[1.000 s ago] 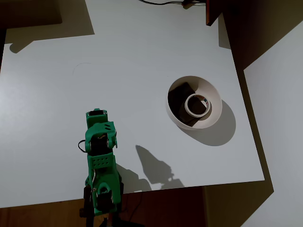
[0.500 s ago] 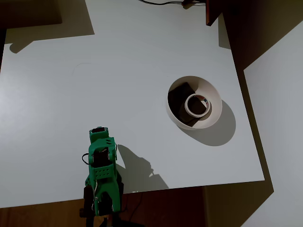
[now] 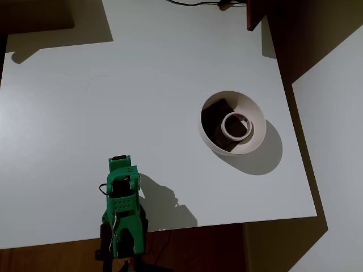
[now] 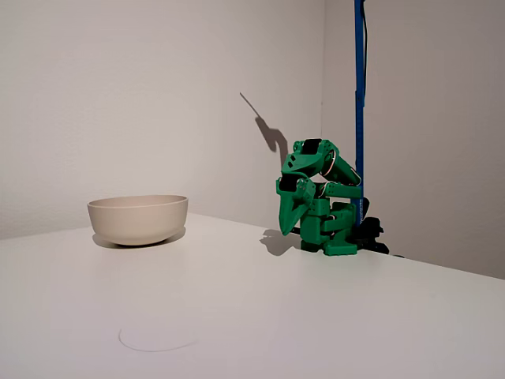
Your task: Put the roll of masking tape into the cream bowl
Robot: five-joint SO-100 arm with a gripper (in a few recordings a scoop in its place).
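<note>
Hard, warm light on a white surface, both views sharp.

In the overhead view the surface [image 3: 142, 102] is evenly bright, with a faint glare toward its left edge; the cream bowl [image 3: 256, 110] throws a crisp dark shadow toward the surface's lower right corner, and the green arm [image 3: 122, 209] a jagged one to its right. In the fixed view the arm's shadow falls on the wall [image 4: 158, 95] behind. No blur or edge distortion shows.

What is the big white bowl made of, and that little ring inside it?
The round cream bowl looks like glazed ceramic or smooth plastic: even matte-cream walls with a soft sheen; which one, I cannot tell. The small off-white ring of masking tape looks like papery tape wound on a cardboard core, dull and unshiny.
</note>
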